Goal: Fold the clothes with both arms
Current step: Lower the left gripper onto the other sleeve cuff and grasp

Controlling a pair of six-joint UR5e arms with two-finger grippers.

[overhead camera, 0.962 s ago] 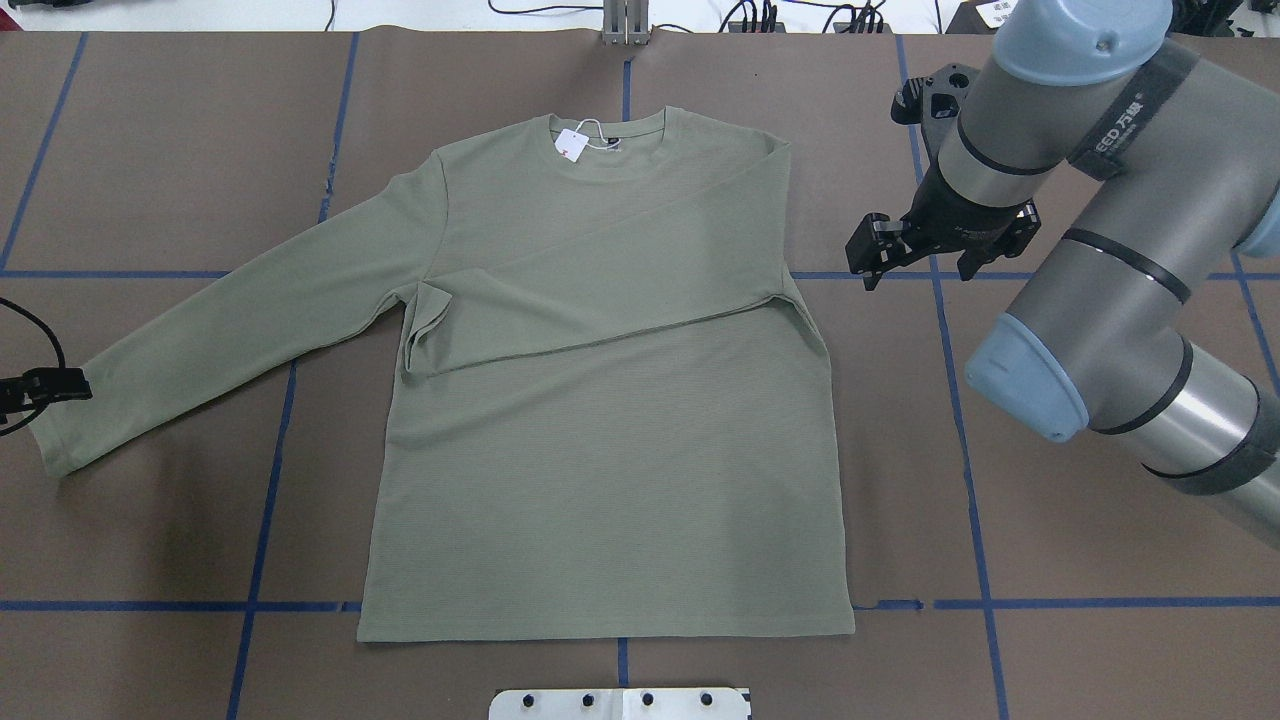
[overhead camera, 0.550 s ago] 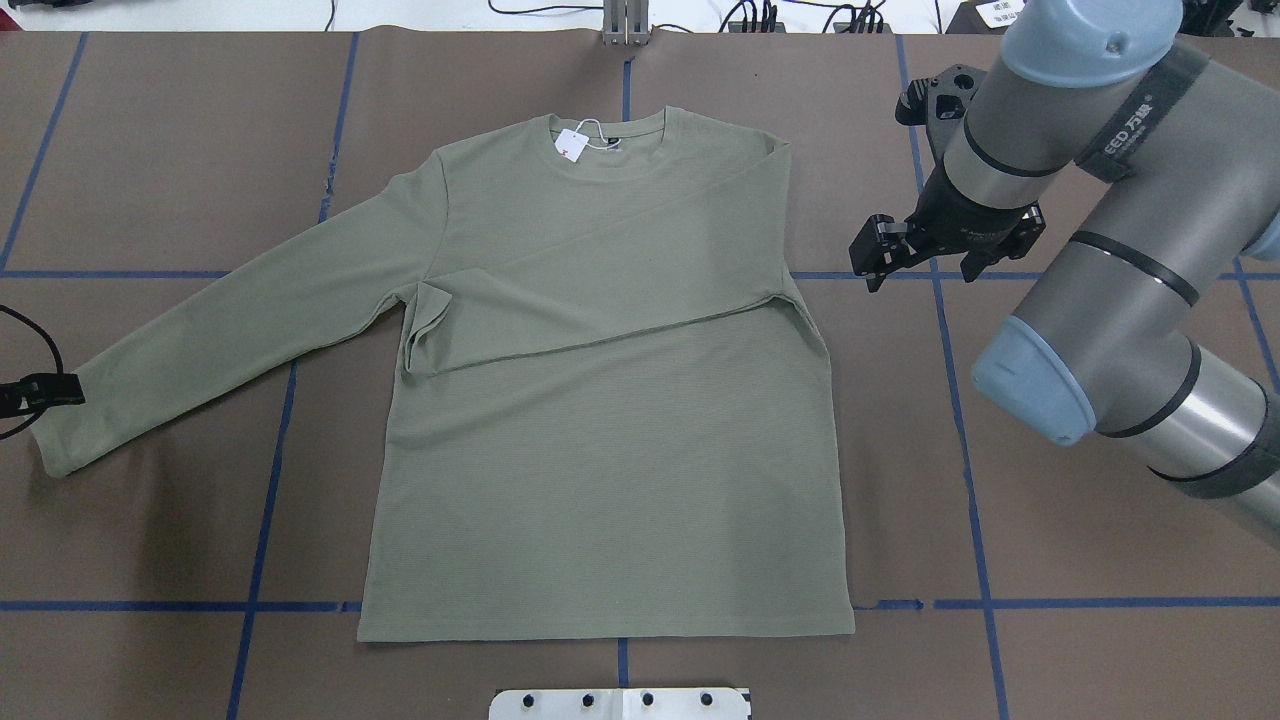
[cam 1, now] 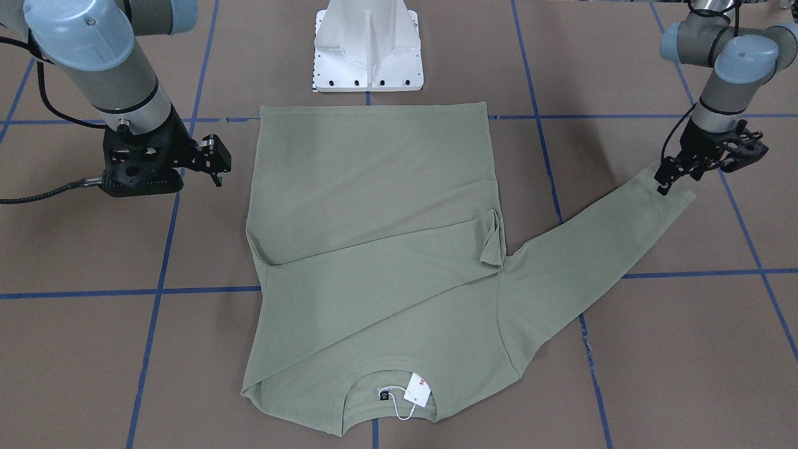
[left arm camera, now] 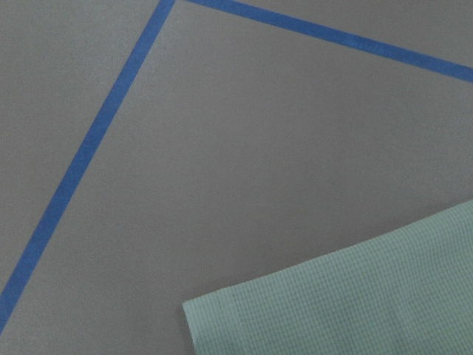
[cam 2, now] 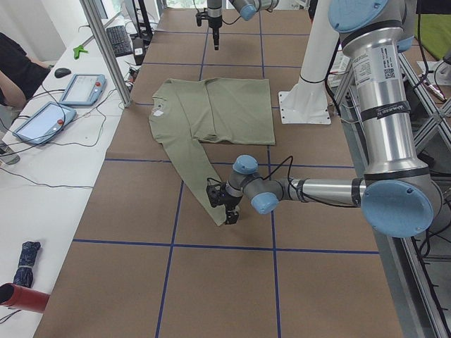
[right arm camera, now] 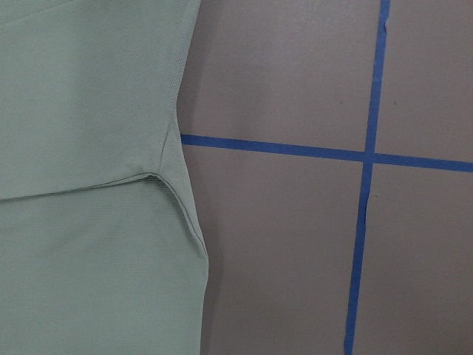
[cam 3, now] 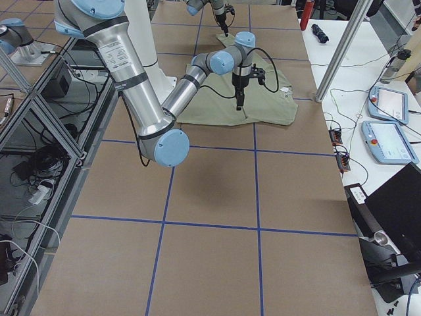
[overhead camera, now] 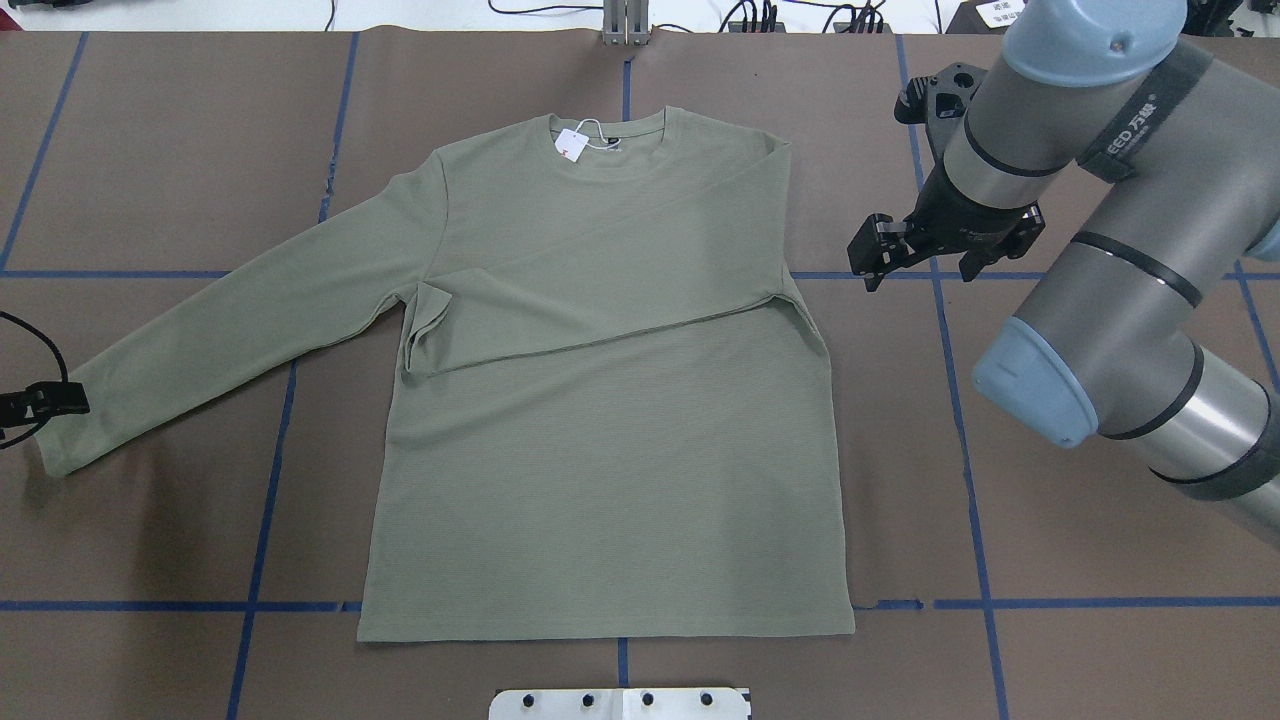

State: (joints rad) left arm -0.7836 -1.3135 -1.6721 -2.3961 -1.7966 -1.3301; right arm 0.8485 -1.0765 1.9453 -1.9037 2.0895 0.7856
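The sage-green long-sleeved shirt (overhead camera: 610,420) lies flat and face up on the brown table, with a white hang tag (overhead camera: 571,146) at the collar. One sleeve is folded across the chest (cam 1: 386,274). The other sleeve (overhead camera: 230,330) stretches out to the side. My left gripper (cam 1: 679,178) (overhead camera: 40,402) hovers at that sleeve's cuff (left arm camera: 347,303), and its fingers look open with nothing held. My right gripper (overhead camera: 920,272) (cam 1: 174,178) stands open beside the shirt's folded shoulder edge (right arm camera: 177,192), apart from the cloth.
Blue tape lines (overhead camera: 965,440) grid the table. The white pedestal base (cam 1: 368,50) stands by the shirt's hem. A side bench holds tablets (cam 2: 81,88) and cables, with a person (cam 2: 14,63) seated there. An aluminium post (cam 2: 106,49) rises at the table edge.
My left gripper has slid a little along the cuff toward the robot's side, and its shadow has grown. The right arm has barely shifted. The shirt lies as before.
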